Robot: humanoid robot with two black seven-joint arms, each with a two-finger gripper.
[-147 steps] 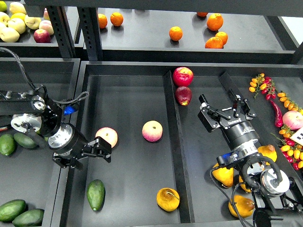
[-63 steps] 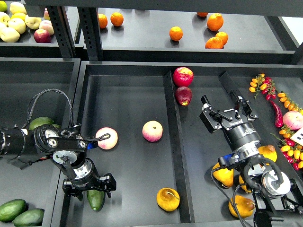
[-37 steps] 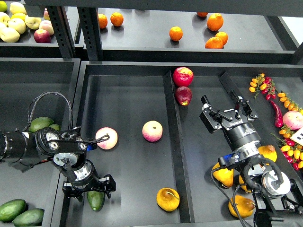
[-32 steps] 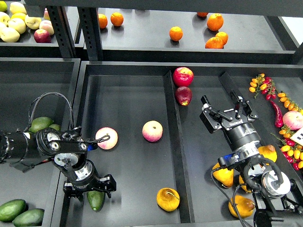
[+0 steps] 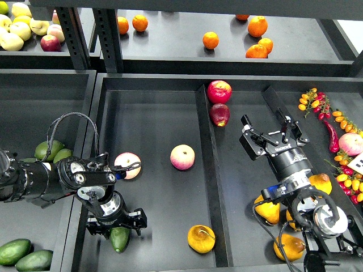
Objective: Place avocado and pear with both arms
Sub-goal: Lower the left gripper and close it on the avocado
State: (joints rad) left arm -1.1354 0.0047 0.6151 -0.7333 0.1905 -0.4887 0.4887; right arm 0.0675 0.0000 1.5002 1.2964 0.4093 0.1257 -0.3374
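Our left gripper [image 5: 116,225] straddles the smooth dark green avocado [image 5: 119,238], fingers apart (not clamped yet) to grasp it. The blotched yellow-orange pear [image 5: 201,238] lies right of it. Our right gripper [image 5: 271,134] waits open, far beyond.

the left gripper [image 5: 115,223] sits low over the avocado [image 5: 119,238], its fingers spread to either side of the fruit's upper end. the pear [image 5: 201,238] lies near the divider [image 5: 209,181], apart from the avocado. the right gripper [image 5: 271,136] hangs open in the right compartment, holding nothing. two peaches [image 5: 182,157] lie mid-tray.
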